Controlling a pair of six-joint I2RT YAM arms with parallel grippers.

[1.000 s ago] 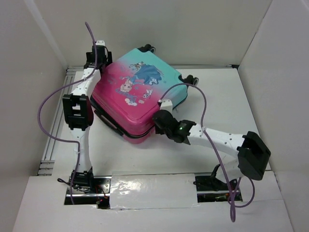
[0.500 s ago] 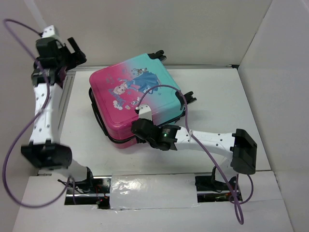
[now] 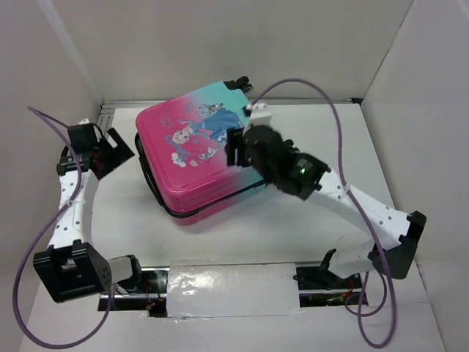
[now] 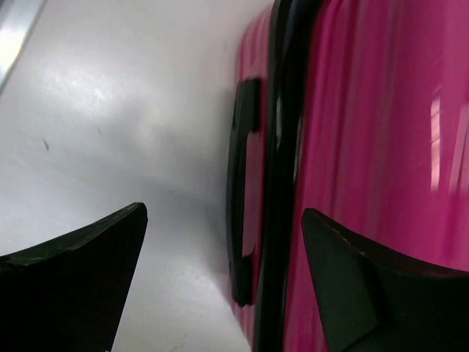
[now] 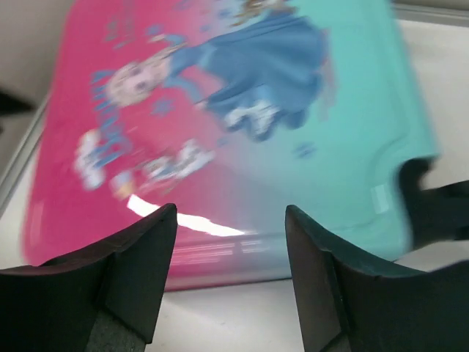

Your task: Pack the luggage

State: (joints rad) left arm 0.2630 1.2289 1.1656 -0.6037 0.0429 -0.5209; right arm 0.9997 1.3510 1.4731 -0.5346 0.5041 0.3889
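The luggage (image 3: 201,154) lies flat and closed on the white table, its shell fading from magenta-pink to teal with cartoon figures on top. My left gripper (image 3: 116,154) is open and empty, raised beside the luggage's left side. In the left wrist view the gripper (image 4: 223,282) faces the pink side wall (image 4: 381,132) with its black handle (image 4: 245,191) and zip seam. My right gripper (image 3: 233,149) is open and empty, hovering above the teal right part of the lid. The right wrist view shows the gripper (image 5: 231,275) over the printed lid (image 5: 242,110) and a black wheel (image 5: 432,209).
White enclosure walls stand on the left, back and right. A metal rail (image 3: 102,111) runs along the table's back left corner. A taped strip (image 3: 227,287) lies between the arm bases. Purple cables (image 3: 308,86) loop off both arms.
The luggage slid left and turned, then stayed put. My left arm swung from the back left corner to beside its left side. My right gripper moved from its front edge up over the lid.
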